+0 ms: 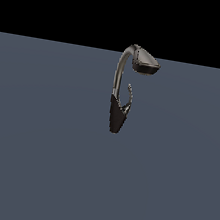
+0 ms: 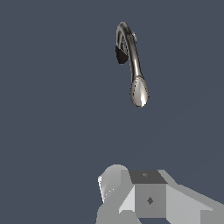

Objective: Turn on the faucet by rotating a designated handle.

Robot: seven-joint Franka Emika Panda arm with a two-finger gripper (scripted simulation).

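Faucet: upright on grey bench, black cone base, arched neck, flattened spout head toward exterior view's right. Handle: thin lever rising beside neck. Claw: well apart from faucet, fingers unseen, opening cannot be told, nothing visibly held.

The faucet looks glossy grey metal with a matt black base; floor matt slate.

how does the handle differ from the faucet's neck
The handle is a thin, short lever; the neck is thick and tall. The handle ends in a small free tip; the neck arches over into the wide spout head. Both rise from the black base and look glossy grey metallic.
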